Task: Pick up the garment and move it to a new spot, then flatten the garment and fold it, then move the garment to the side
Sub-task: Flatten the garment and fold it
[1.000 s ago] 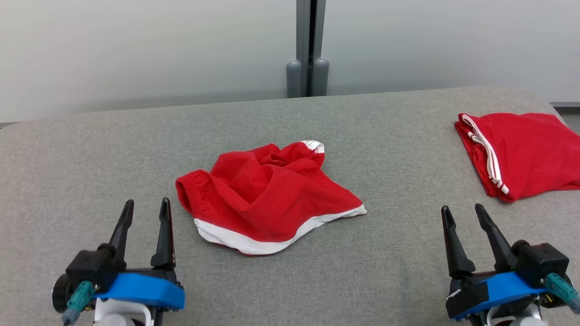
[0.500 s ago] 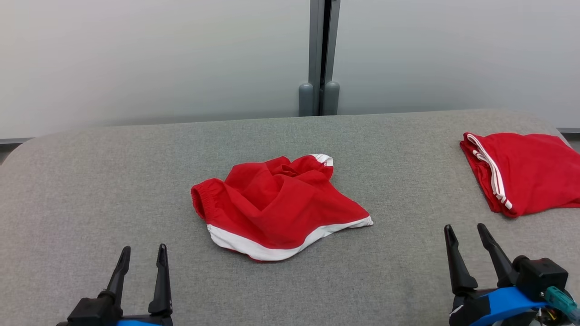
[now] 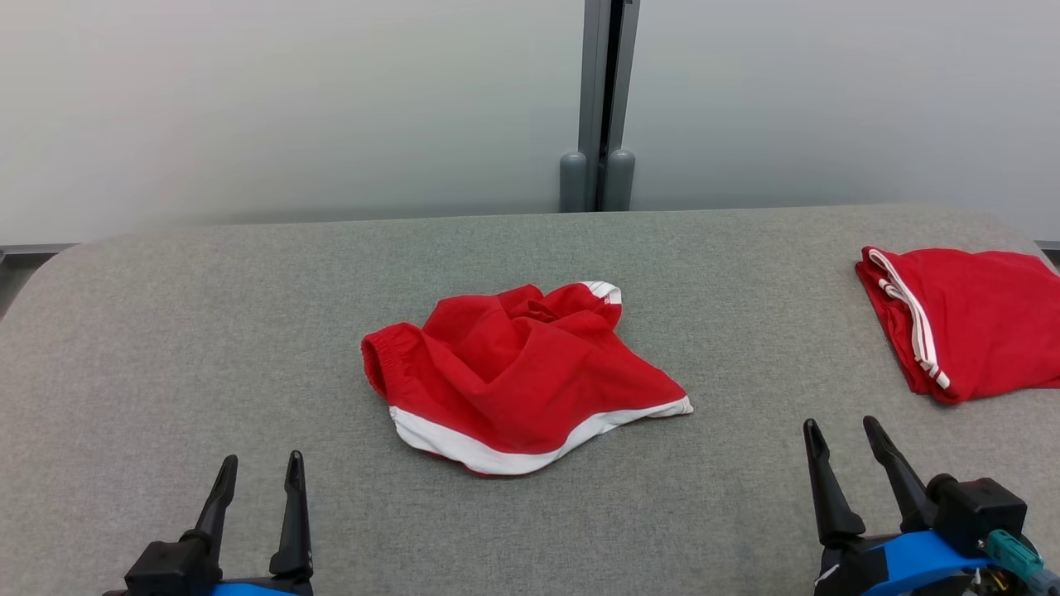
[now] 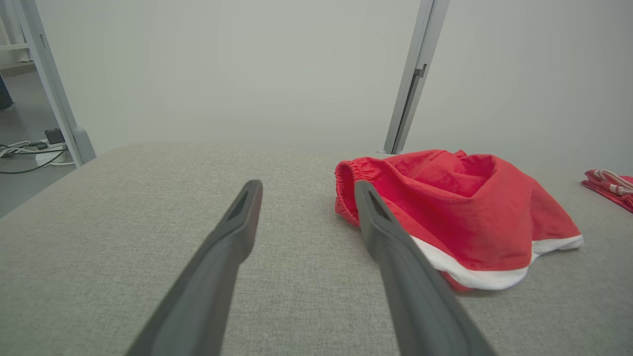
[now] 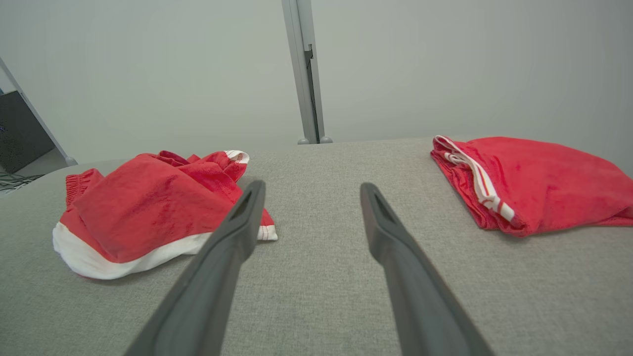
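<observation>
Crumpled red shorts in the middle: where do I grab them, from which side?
Probably the elastic waistband at the left end of the crumpled red shorts, bringing the left tool in from the near-left. It stands up as a thick ridge facing that open tool; the white hem lies flat.

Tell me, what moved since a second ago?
Mostly the camera: the whole picture slid down and right. The left gripper and right gripper sank lower in the head view, both open, holding nothing. The crumpled shorts and folded red garment lie unchanged on the table.
</observation>
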